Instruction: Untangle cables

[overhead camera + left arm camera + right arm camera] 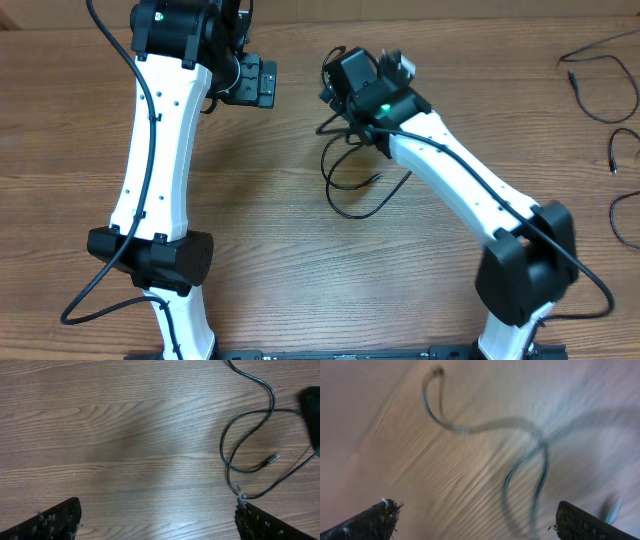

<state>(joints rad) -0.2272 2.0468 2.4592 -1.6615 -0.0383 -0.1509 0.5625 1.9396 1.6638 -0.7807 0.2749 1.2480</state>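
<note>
A thin black cable point(329, 185) lies in a loose loop on the wooden table, just below my right gripper point(345, 100). In the left wrist view that cable point(227, 455) curls at the right, its small plug tip point(272, 459) inside the loop. My left gripper point(157, 522) is open over bare wood, its right fingertip point(250, 517) close to the loop's lower bend. The right wrist view is blurred: a wavy cable point(540, 460) runs below my right gripper point(477, 520), which is open and holds nothing. In the overhead view the left gripper point(262, 83) sits left of the right one.
More thin black cables point(583, 100) lie apart at the table's far right, with another strand point(615, 215) at the right edge. The right gripper's dark body point(312, 415) shows at the right edge of the left wrist view.
</note>
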